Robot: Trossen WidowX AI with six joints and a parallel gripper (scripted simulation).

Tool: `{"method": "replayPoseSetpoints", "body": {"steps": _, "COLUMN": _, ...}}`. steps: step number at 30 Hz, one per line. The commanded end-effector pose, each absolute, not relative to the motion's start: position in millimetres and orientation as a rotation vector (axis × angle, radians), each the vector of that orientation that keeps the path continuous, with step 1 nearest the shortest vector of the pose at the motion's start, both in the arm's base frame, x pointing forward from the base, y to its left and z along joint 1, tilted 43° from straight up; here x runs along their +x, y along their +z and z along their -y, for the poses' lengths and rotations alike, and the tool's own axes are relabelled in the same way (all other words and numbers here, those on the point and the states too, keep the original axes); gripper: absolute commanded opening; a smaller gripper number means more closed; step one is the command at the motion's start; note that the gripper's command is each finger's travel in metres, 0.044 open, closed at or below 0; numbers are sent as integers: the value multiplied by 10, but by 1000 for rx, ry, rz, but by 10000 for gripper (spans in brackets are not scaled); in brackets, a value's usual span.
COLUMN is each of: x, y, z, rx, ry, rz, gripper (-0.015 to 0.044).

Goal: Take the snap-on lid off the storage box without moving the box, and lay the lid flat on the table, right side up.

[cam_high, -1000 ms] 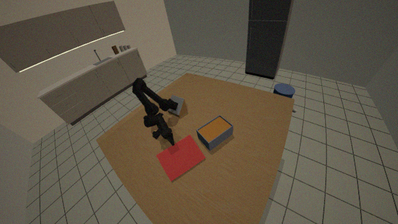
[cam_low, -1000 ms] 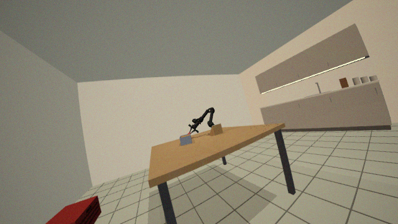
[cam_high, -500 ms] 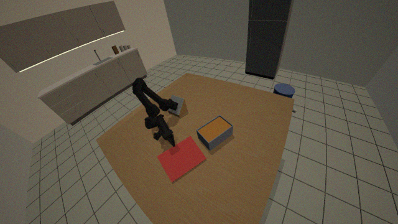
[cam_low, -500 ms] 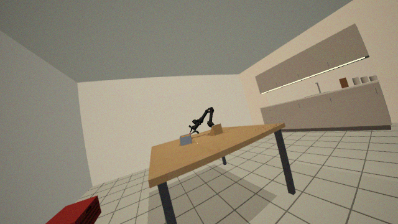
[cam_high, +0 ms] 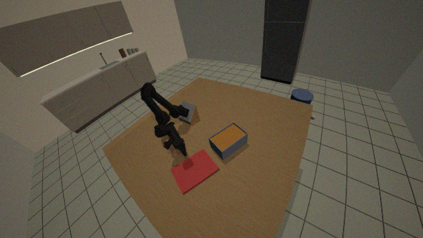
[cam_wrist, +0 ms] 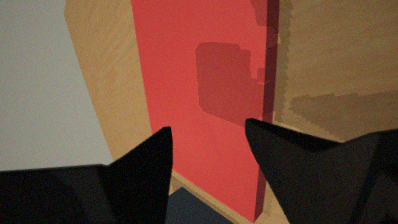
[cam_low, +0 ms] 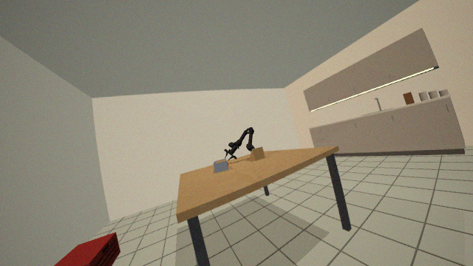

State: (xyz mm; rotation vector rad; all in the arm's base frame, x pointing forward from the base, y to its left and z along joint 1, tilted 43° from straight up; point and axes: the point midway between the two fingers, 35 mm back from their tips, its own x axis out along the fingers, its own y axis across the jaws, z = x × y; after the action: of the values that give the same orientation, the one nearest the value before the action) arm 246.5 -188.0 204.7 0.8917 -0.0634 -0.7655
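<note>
The lid (cam_high: 195,172) (cam_wrist: 210,115) is seen lying flat on the table (cam_high: 254,185) (cam_low: 259,166), just beside the storage box (cam_high: 235,149) (cam_low: 221,166), whose top stands uncovered with orange showing inside. The pincer (cam_high: 186,154) (cam_wrist: 208,129) is held partly open above the near part of the lid, with nothing gripped between its fingertips. From its thin, even slab shape, the lid may be judged light and fairly stiff, likely plastic, not fragile, though its smooth face could prove slippery. If it had to be taken up again, it would best be gripped across its thickness at the middle of an edge, since the broad face offers no handle and a hold near a corner would invite twisting. Lying flat, its edge would be hard to get under. Whether it lies right side up cannot be told for certain; the visible face is plain, without a rim.
</note>
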Motion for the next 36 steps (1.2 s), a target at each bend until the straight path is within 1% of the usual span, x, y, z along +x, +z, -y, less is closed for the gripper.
{"method": "replayPoseSetpoints", "body": {"steps": 1, "x": 2463, "y": 2051, "z": 1880, "rx": 892, "ry": -767, "rz": 64, "gripper": 275}}
{"method": "replayPoseSetpoints", "body": {"steps": 7, "x": 2363, "y": 2022, "z": 1854, "rx": 891, "ry": -770, "rz": 51, "gripper": 433}}
{"method": "replayPoseSetpoints", "body": {"steps": 8, "x": 2344, "y": 2017, "z": 1850, "rx": 891, "ry": -770, "rz": 51, "gripper": 440}}
{"method": "replayPoseSetpoints", "body": {"steps": 36, "x": 1816, "y": 1875, "z": 1718, "rx": 888, "ry": -772, "rz": 48, "gripper": 440}}
